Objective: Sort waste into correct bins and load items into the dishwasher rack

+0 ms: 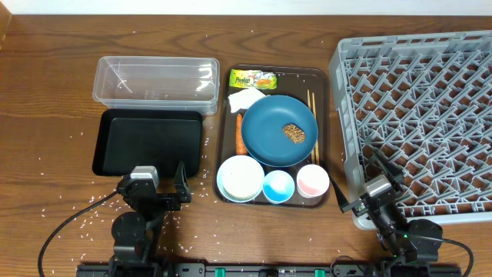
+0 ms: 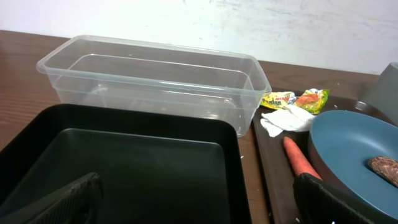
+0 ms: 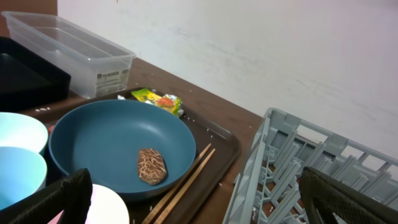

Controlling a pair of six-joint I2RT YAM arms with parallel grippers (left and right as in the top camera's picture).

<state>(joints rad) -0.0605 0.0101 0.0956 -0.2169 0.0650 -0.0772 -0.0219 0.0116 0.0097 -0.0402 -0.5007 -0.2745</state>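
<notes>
The blue plate (image 1: 278,129) sits on the brown serving tray with the brown food lump (image 1: 293,133) on it. The snack wrapper (image 1: 252,78), white napkin (image 1: 244,100) and carrot (image 1: 239,132) lie at the tray's left. The chopsticks (image 1: 312,115) lie at its right. The white bowl (image 1: 240,178), blue cup (image 1: 278,186) and pink cup (image 1: 313,181) stand along its front. The clear tub (image 1: 156,83) and black tray (image 1: 148,142) are left; the rack (image 1: 430,115) is right. My left gripper (image 1: 157,188) is open and empty before the black tray. My right gripper (image 1: 373,192) is open and empty at the rack's front left corner.
The brown serving tray (image 1: 332,115) lies between the bins and the rack. Loose rice grains (image 1: 58,201) are scattered over the wooden table, mostly at the front left. Black cables (image 1: 54,235) run along the front edge.
</notes>
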